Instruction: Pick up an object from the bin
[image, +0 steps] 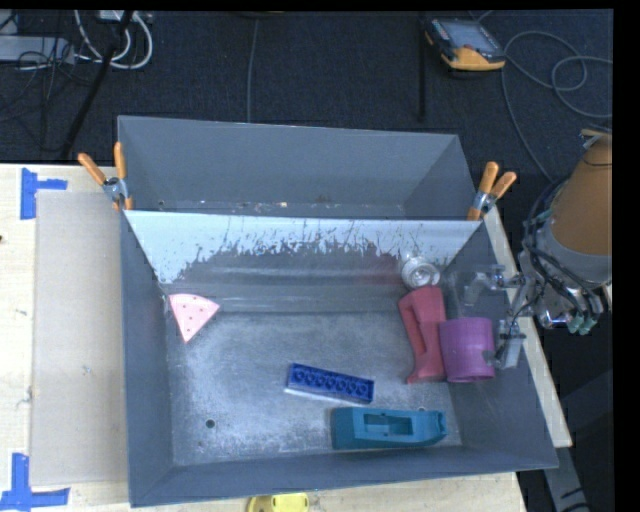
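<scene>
My gripper (507, 322) hangs at the bin's right wall, just right of a purple cup (466, 348) that lies on its side. Touching the cup's left side is a pink block (424, 332), standing tall against the right slope. A small silver round can (419, 271) sits just behind the pink block, near the back right corner. Nothing shows inside the gripper.
A teal flat tool (386, 427) lies by the front wall, with a blue studded brick (330, 383) just behind it. A pink triangular piece (192, 313) rests at the far left. The arm's orange cover and cables hang outside the right rim.
</scene>
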